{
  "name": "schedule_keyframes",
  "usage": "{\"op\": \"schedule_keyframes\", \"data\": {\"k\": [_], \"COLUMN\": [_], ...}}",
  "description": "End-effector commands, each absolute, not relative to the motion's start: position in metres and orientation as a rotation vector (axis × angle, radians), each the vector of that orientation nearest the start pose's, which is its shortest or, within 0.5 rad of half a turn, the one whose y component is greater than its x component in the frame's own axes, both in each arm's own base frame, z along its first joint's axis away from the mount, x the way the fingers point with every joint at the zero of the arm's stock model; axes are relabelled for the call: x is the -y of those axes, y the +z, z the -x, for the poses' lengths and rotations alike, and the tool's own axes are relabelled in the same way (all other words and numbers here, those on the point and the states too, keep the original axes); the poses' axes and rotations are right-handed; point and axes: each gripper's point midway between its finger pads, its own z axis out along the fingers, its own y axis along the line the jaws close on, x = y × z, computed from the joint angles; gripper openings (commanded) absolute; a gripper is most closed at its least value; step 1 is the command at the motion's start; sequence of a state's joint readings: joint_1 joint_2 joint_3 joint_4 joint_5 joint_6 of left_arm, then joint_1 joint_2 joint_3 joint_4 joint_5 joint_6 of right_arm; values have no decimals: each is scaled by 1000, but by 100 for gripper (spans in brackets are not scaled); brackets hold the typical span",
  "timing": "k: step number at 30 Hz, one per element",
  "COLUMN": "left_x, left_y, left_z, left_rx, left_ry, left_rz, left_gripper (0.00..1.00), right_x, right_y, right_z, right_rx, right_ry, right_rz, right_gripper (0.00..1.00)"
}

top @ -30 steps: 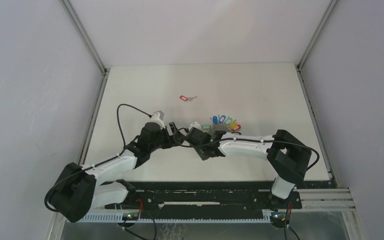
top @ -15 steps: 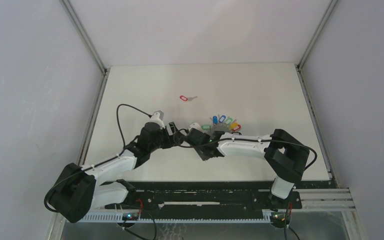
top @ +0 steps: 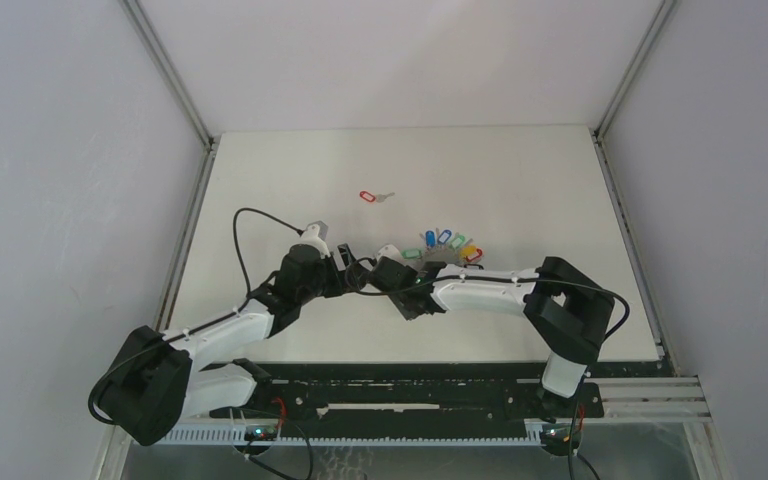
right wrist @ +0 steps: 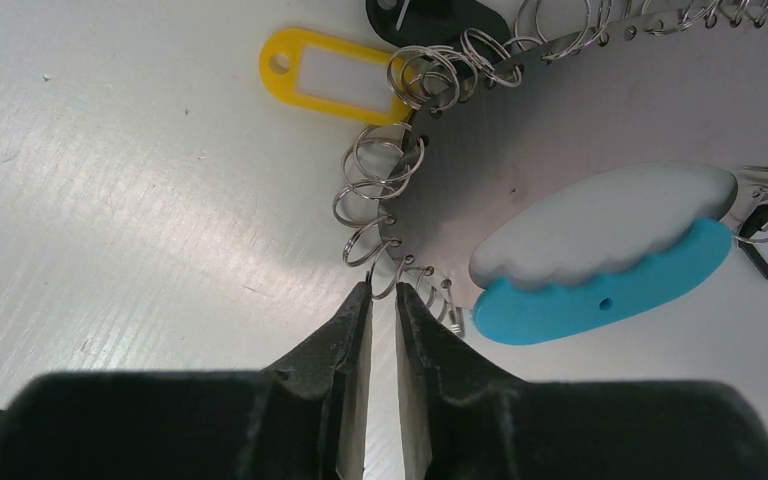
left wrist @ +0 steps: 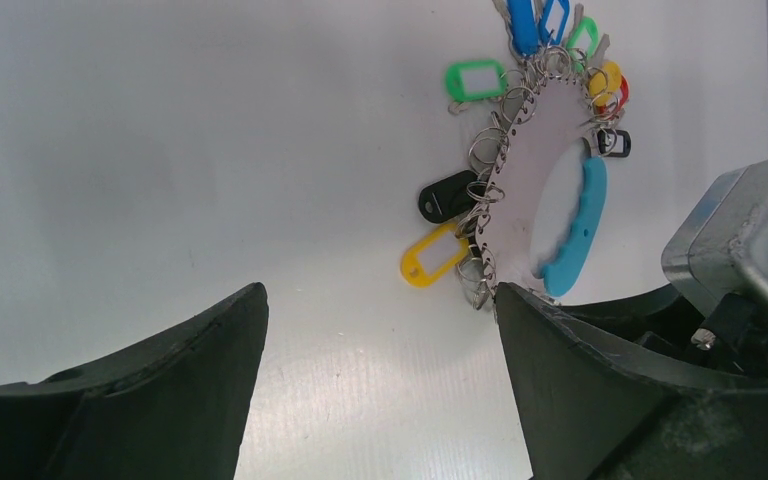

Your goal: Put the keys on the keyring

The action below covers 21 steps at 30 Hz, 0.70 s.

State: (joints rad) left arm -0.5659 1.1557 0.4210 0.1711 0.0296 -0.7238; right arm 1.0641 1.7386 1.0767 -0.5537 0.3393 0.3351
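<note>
In top view only: red-tagged key [top: 372,196]

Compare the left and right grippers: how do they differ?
The left gripper has jaws wide apart over bare table beside the keyring. The right gripper has jaws almost shut, tips at a small wire ring on the keyring's edge. Both are black and hold no key.
</note>
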Motion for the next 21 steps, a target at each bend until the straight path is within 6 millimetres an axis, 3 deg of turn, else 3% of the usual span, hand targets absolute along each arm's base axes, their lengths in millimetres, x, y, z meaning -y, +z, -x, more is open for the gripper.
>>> {"op": "schedule_keyframes", "data": {"k": [1, 21], "left_x": [204, 203], "left_y": [82, 84], "left_z": [-262, -261], "left_rx": [-2197, -2192], "left_ry": [-791, -793], "left_rz": [170, 167], "left_gripper": [88, 89], "right_x": [-287, -276], "right_y": [35, 42], "right_z": [-213, -223], "right_rx": [-2466, -2459], "right_ry": [-44, -104], "right_rz": [888, 842], "right_gripper": [14, 26]}}
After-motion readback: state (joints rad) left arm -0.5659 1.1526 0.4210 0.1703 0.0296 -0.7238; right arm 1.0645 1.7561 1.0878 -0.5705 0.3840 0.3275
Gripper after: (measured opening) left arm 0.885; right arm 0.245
